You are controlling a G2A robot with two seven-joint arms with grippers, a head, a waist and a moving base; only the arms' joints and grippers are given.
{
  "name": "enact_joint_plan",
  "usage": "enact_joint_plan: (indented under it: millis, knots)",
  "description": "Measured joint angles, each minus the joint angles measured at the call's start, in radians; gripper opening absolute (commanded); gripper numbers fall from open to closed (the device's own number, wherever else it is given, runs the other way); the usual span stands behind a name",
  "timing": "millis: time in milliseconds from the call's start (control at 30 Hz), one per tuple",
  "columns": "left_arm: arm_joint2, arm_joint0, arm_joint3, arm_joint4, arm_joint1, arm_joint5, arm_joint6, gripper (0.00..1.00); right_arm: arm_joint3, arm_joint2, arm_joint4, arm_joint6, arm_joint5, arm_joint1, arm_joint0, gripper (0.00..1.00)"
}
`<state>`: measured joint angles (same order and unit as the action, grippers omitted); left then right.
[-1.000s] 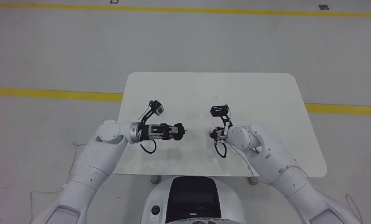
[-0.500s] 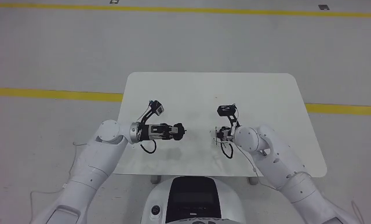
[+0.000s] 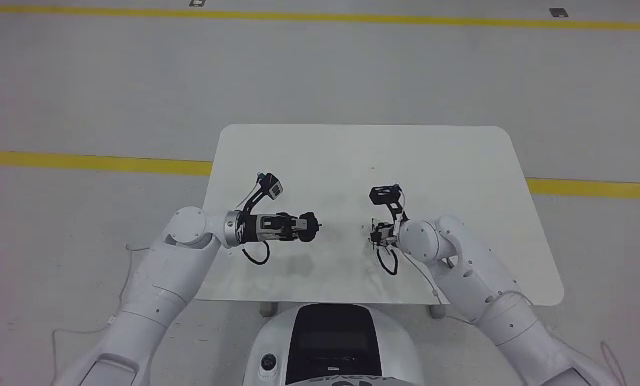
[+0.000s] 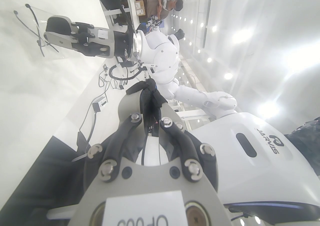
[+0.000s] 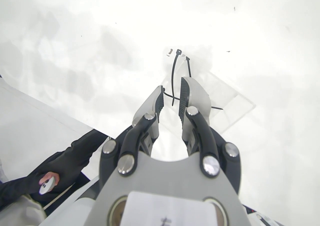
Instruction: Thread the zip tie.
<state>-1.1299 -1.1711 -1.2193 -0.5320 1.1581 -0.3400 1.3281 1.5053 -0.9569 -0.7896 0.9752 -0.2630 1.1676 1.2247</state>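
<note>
- Several black zip ties (image 5: 173, 74) lie loosely crossed on a clear plastic sheet (image 5: 232, 102), which lies flat on the white table (image 3: 450, 156) in its near middle part.
- One tie runs lengthwise with its square head at the far end. A second lies just beside it, partly hidden by a finger. A third crosses them both at an angle.
- The right gripper (image 5: 172, 85) points down at this pile with its fingers spread, one on each side of the crossing ties. It pinches nothing, and I cannot tell whether the tips touch the sheet.
- In the left wrist view the same right gripper (image 4: 46, 33) stands over the sheet (image 4: 22, 47), with the tie heads lying just past its tips.
- The right arm is bent at the elbow, its forearm coming in from the table's near right and its wrist turned downward.
- The left gripper (image 4: 147, 87) is held level above the table, well apart from the ties and aimed sideways toward the right arm. Its dark-padded fingers are pressed together, and I cannot tell whether anything sits between them.
- In the top view the left gripper (image 3: 312, 224) and the right gripper (image 3: 375, 234) face each other across a gap, the left forearm stretched straight over the table's near left part.
</note>
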Motion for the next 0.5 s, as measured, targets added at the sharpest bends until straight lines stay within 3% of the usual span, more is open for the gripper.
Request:
enact_joint_plan:
  millis: [500]
  knots:
    - [0.0, 0.0, 0.0, 0.0, 0.0, 0.0, 0.0, 0.0, -0.038, 0.023, -0.012, -0.001, -0.01, 0.014, -0.027, 0.17]
